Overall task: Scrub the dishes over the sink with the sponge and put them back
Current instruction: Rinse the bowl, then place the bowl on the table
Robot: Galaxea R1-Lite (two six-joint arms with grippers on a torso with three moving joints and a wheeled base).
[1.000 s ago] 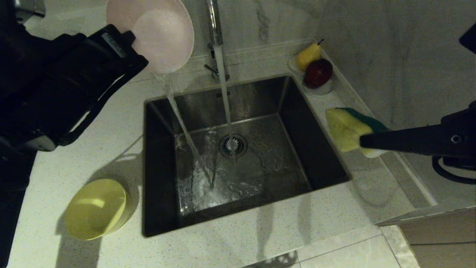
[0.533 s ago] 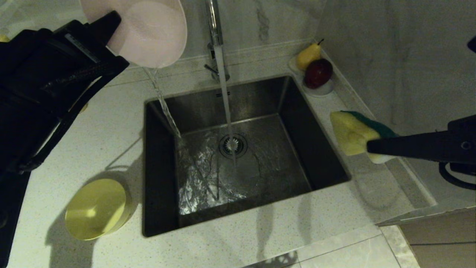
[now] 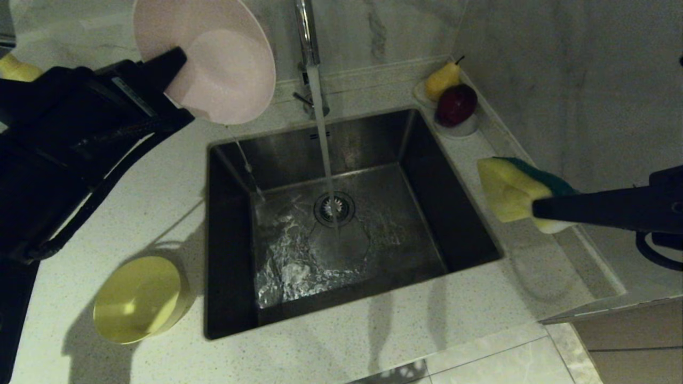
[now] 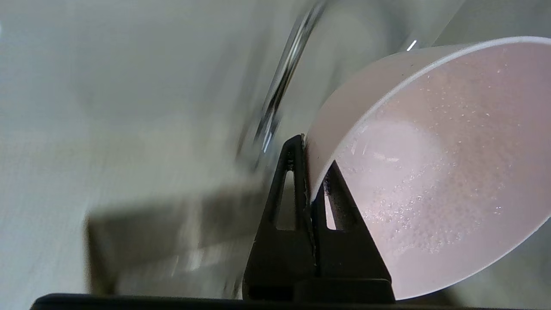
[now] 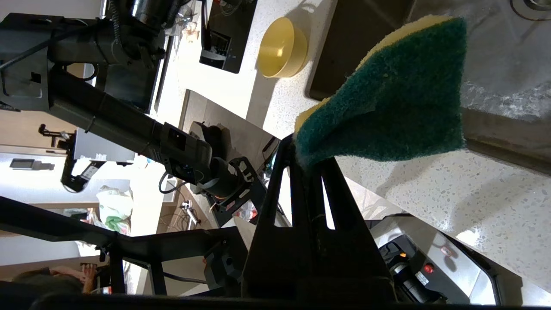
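Firmly, my left gripper point(image 3: 173, 74) pinches the rim of the pale pink round plastic bowl point(image 3: 213, 64), tilted above the steel sink's point(image 3: 229, 240) back-left corner. My right gripper point(image 3: 539, 208) clamps the green-and-yellow sponge point(image 3: 507, 186) over the counter beside the sink.

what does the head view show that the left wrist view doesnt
Only the head view shows the sink with water running from the tap to its drain, the yellow bowl on the counter to its left, the fruit dish with a pear and an apple, and the right gripper shut on the sponge beside the sink.

Only the left wrist view shows droplets inside the pink bowl.

Both show the left gripper shut on the tilted pink bowl, and the tap.
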